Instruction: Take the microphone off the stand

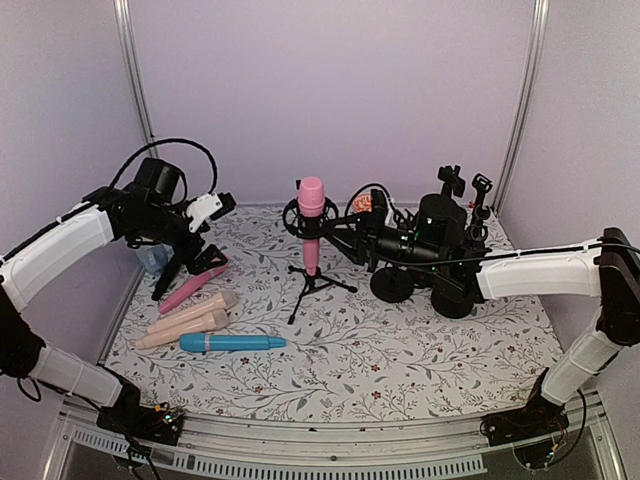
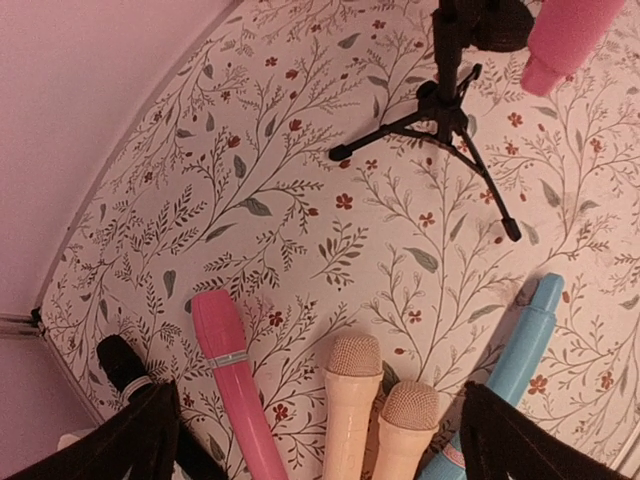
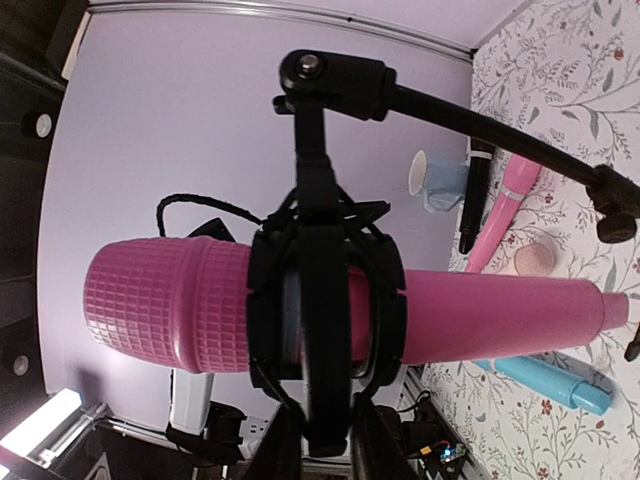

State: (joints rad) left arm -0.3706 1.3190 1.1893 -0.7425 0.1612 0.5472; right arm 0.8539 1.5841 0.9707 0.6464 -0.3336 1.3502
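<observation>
pink microphone (image 1: 311,215) sat upright in stand (image 1: 318,280) | right gripper (image 1: 336,232) seemingly clamped the stand beside it | left gripper (image 1: 215,207) hung spread near loose microphones (image 1: 190,322)

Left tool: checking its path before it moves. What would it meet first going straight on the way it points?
Most likely the bare tablecloth between the two peach microphones and the stand, centred ahead of the open left tool; depth is unclear.
</observation>
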